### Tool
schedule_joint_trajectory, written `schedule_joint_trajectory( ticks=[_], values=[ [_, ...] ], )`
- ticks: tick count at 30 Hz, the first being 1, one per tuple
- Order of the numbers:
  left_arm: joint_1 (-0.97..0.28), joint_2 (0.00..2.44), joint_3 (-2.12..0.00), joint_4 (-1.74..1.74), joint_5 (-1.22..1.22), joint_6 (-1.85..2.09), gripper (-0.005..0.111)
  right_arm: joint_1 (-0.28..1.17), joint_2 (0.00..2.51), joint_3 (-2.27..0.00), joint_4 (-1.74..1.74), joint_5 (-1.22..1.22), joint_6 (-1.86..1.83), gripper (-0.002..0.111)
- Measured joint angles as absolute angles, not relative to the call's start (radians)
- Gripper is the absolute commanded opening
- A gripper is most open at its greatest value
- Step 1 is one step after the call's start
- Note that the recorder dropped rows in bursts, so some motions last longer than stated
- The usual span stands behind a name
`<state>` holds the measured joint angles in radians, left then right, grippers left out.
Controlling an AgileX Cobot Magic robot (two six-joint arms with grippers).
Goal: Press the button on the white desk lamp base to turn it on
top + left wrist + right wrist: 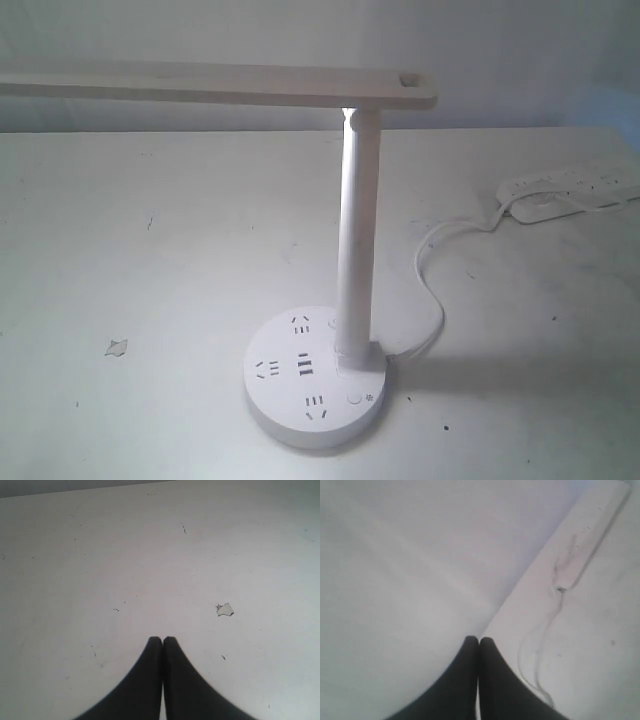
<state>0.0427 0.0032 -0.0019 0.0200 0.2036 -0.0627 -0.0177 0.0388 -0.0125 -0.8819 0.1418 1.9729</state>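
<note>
The white desk lamp (356, 220) stands near the front of the table, its slim column brightly lit and its long flat arm (210, 85) reaching left across the top. Its round white desk lamp base (285, 415) carries dark socket slots. The button (354, 398), a tiny ringed circle beside a sun-like mark, sits on the base's front right. Neither gripper shows in the exterior view. My left gripper (162, 640) is shut with nothing in it over bare table. My right gripper (479, 641) is also shut and holds nothing, near the table's edge.
A long white power strip (570, 190) (587, 535) lies at the back right. The lamp's white cord (432, 290) (535, 655) curls from it to the base. A small chip in the table surface (116, 347) (224, 609) lies left of the base.
</note>
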Motion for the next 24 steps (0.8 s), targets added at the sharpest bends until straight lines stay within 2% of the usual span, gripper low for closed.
schedule_joint_trajectory(
  ticks=[4,8,10,18,24],
  values=[
    [0.043,0.003,-0.002,0.020,0.204,-0.063,0.000,-0.018,0.037,-0.005,-0.490,0.329,1.399,0.000],
    [0.043,0.003,-0.002,0.020,0.204,-0.063,0.000,-0.018,0.037,-0.001,-0.348,0.359,0.739,0.000],
    [0.043,0.003,-0.002,0.020,0.204,-0.063,0.000,-0.018,0.037,-0.001,-0.325,0.357,0.549,0.000],
    [0.043,0.003,-0.002,0.020,0.204,-0.063,0.000,-0.018,0.037,-0.001,-0.283,0.340,0.335,0.000],
    [0.043,0.003,-0.002,0.020,0.204,-0.063,0.000,-0.018,0.037,-0.001,-0.033,0.330,0.015,0.000]
  ],
)
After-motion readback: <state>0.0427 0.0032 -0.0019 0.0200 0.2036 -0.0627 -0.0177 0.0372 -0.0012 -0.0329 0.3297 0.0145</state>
